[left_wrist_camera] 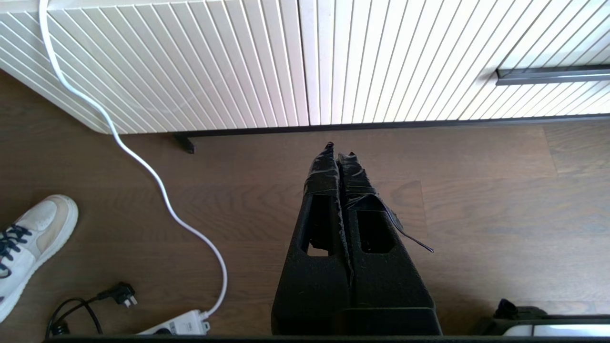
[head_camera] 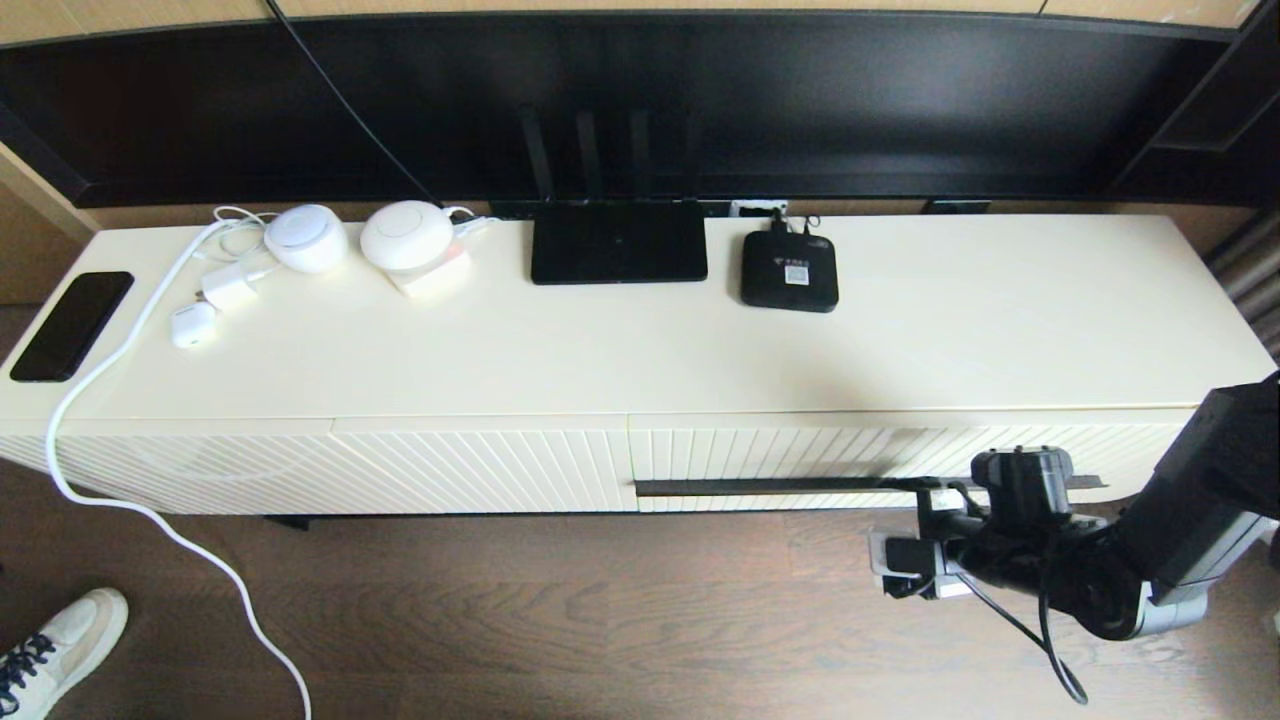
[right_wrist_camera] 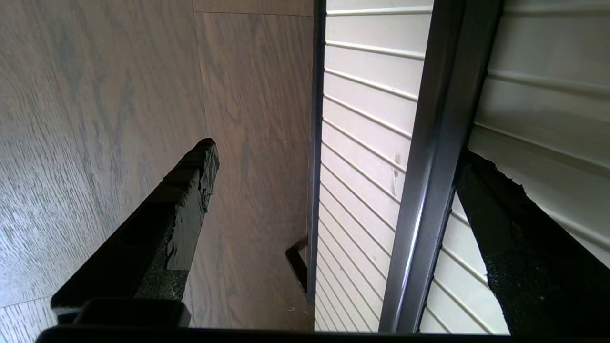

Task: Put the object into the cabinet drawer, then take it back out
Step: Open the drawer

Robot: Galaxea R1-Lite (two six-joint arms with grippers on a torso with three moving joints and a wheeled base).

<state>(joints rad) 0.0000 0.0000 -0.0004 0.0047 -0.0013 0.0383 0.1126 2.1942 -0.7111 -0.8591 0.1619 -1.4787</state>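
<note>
The cabinet drawer is shut, its contents hidden; the organizer box is nowhere visible. The right gripper has its jaws wide apart, straddling the dark handle strip, one finger touching it. The left gripper is parked above the floor, jaws together.

The right tool is low at the near right with its fingers spread wide; the left tool hangs pressed closed.

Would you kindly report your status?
Right gripper open, straddling the handle strip of the shut drawer. Left gripper shut, parked over the floor. Organizer box not in view. Nothing blocking.
</note>
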